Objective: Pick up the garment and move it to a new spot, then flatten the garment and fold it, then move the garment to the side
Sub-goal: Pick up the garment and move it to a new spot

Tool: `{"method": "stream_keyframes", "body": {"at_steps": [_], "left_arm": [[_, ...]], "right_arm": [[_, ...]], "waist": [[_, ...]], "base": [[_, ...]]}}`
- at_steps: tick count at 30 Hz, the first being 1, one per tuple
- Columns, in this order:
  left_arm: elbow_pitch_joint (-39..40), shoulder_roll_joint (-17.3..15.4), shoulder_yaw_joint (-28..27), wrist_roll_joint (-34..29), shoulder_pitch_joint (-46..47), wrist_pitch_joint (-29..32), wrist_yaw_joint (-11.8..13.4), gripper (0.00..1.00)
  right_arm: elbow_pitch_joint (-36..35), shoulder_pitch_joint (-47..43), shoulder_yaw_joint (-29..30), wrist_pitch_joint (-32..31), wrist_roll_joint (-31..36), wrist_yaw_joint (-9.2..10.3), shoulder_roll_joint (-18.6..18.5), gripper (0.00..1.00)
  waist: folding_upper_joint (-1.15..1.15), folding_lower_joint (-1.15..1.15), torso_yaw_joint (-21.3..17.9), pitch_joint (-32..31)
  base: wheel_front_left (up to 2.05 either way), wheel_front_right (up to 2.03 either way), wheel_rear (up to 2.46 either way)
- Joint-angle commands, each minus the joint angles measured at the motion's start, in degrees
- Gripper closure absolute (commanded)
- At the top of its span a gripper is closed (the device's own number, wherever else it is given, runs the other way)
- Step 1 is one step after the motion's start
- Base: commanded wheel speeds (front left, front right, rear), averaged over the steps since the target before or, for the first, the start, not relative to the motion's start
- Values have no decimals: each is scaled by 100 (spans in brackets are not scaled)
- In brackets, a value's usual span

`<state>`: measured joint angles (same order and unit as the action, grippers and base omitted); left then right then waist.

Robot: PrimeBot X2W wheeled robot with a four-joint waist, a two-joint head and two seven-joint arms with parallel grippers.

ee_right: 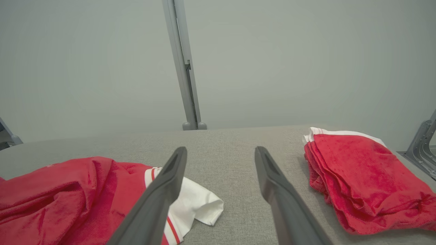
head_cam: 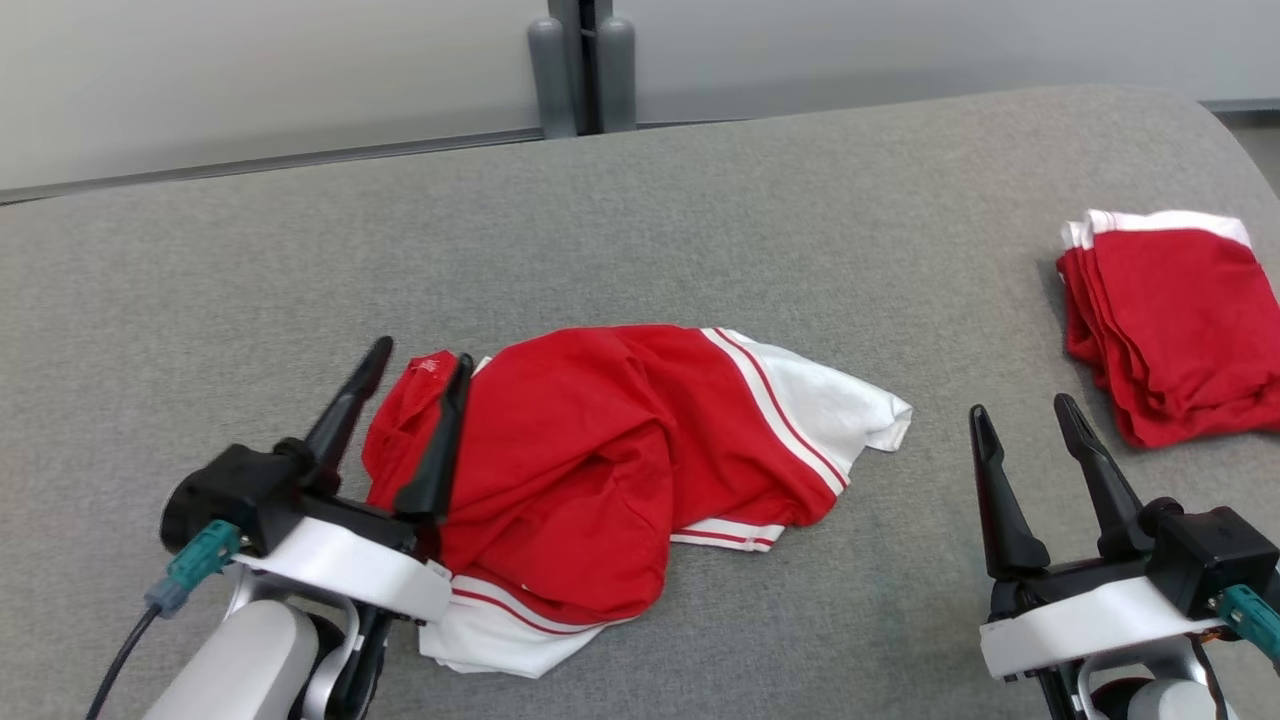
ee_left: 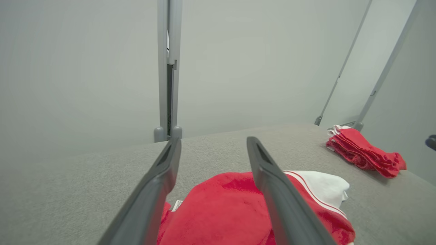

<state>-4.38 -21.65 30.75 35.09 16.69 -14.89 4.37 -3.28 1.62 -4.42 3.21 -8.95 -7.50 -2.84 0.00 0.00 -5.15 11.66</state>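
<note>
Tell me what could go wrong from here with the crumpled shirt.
1. The garment lies bunched in overlapping folds. The open left pincer at its left edge might pinch several layers, so it may not spread flat.
2. The folded red stack sits just beyond the open right pincer. A wide sweep could knock it.

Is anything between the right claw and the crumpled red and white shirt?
Nothing visible. Only bare grey fabric tabletop lies between the open right gripper and the crumpled red-and-white garment; the folded red stack sits on the gripper's other side.
</note>
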Motion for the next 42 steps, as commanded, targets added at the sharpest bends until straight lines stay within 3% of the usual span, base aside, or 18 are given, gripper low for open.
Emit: {"method": "stream_keyframes", "body": {"at_steps": [1,6,12,16,21,42], "left_arm": [[6,38,-209,5,-101,-30,85,0],[52,196,-1094,-132,-458,-31,89,0],[-80,231,-1936,-269,-929,-32,-218,0],[-238,152,-2192,-383,-1193,-32,-460,0],[-425,77,-2166,-416,-1481,-33,-589,0],[-226,-43,-1934,-555,-2124,216,-323,0]], "right_arm": [[-13,-42,1,-55,37,2,-12,0],[-33,-130,17,-203,49,1,-13,0],[-42,-287,73,-325,38,2,-11,0],[-73,-415,100,-405,30,2,-13,0],[-74,-601,104,-485,55,2,-12,0],[-179,-992,273,-612,58,2,-12,0]], "waist": [[0,0,289,-278],[0,0,544,-517],[0,0,704,-812],[0,0,737,-974],[0,0,704,-1179],[0,0,625,-1531]], "base": [[0,0,0],[0,0,0],[0,0,0],[0,0,0],[0,0,0],[0,0,0]]}}
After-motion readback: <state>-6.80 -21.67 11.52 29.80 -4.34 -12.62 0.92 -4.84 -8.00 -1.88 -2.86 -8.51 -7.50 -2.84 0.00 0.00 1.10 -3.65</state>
